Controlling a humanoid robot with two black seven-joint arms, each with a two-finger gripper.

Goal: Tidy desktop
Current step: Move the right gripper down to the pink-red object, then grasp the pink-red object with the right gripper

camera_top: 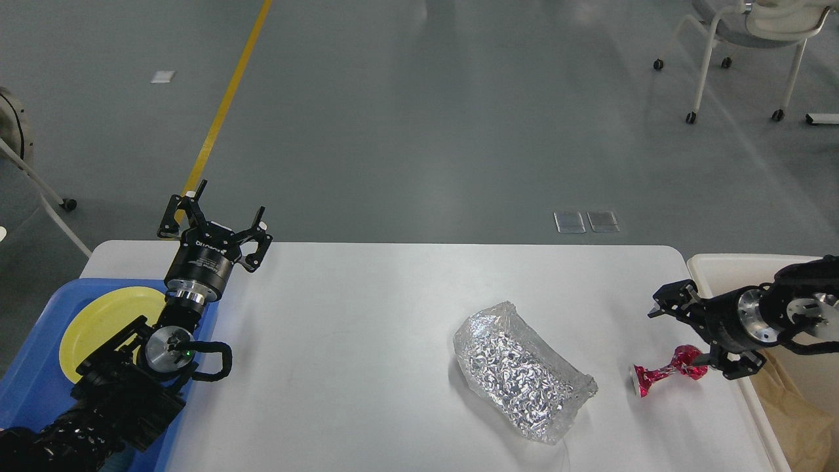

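The white desktop (367,341) fills the lower half of the head view. A crumpled silver foil bag (518,373) lies on it right of centre. A red foil wrapper (665,373), twisted like a small goblet on its side, lies near the right edge. My right gripper (682,331) comes in low from the right, open, with its fingers spread above the wrapper's right end. My left gripper (216,219) stands open and empty above the far left edge of the desktop.
A blue tray (33,387) holding a yellow plate (98,324) sits at the left, partly under my left arm. A cream bin (734,269) with brown paper (796,419) inside stands off the right edge. A wheeled chair (741,39) stands on the floor behind.
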